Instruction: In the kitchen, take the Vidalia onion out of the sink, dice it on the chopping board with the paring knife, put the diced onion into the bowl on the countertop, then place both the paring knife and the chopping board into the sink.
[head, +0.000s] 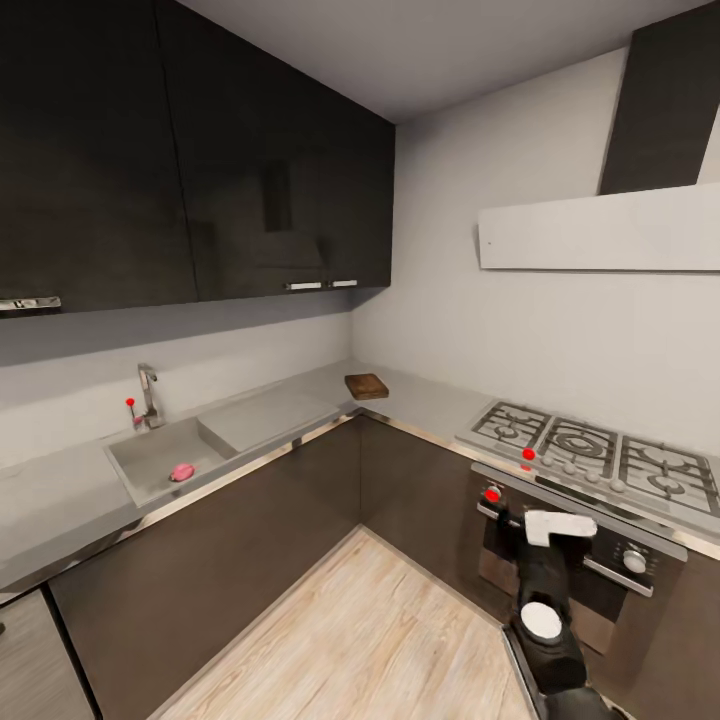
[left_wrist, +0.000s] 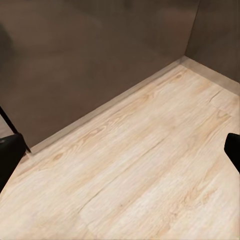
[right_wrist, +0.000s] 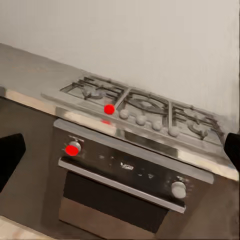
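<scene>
The small round pinkish-red Vidalia onion (head: 182, 472) lies on the floor of the rectangular stainless steel sink (head: 150, 450), well away from the right gripper (head: 560, 524) and off to its left. The basin has a flat drainboard beside it and a curved chrome tap with a red knob behind. The dark brown rectangular wooden chopping board (head: 366, 385) lies flat on the glossy grey countertop (head: 430, 400) in the corner, beyond the gripper and to its left.

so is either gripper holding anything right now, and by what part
Nothing is held. The left gripper is open over bare floor; the right gripper is open facing the stove. The Vidalia onion lies in the sink.
</scene>
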